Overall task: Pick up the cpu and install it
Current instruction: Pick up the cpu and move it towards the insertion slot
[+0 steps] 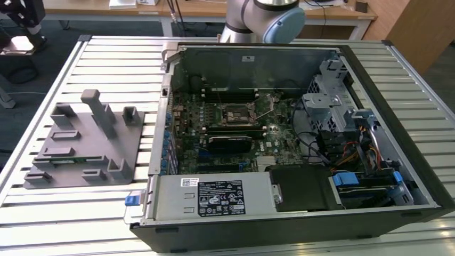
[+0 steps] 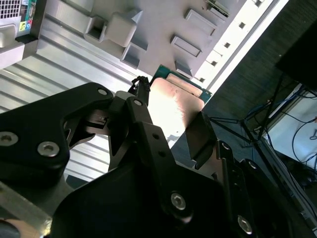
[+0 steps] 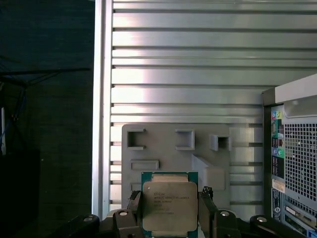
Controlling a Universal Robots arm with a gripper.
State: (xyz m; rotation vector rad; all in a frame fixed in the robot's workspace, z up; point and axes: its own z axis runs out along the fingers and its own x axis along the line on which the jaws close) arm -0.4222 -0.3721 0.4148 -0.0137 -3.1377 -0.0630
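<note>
The cpu (image 3: 170, 212), a flat square chip with a silvery top and a green rim, sits clamped between the two black fingers (image 3: 133, 206) of my gripper (image 3: 170, 198), which is shut on it. In the second wrist view the cpu (image 2: 174, 101) shows its broad, flat face, brightly lit, held by the gripper (image 2: 171, 121). It hangs high above the grey holder plate (image 3: 173, 148) on the slatted table. The dark square socket (image 1: 235, 113) with its metal frame lies on the motherboard inside the open computer case (image 1: 398, 112).
The grey holder plate (image 1: 85, 144) with raised blocks lies at the exterior view's left of the case, with a green memory stick (image 1: 67, 158) in it. The arm's base (image 1: 263, 18) stands behind the case. The slatted table's edge (image 3: 99, 124) borders dark floor.
</note>
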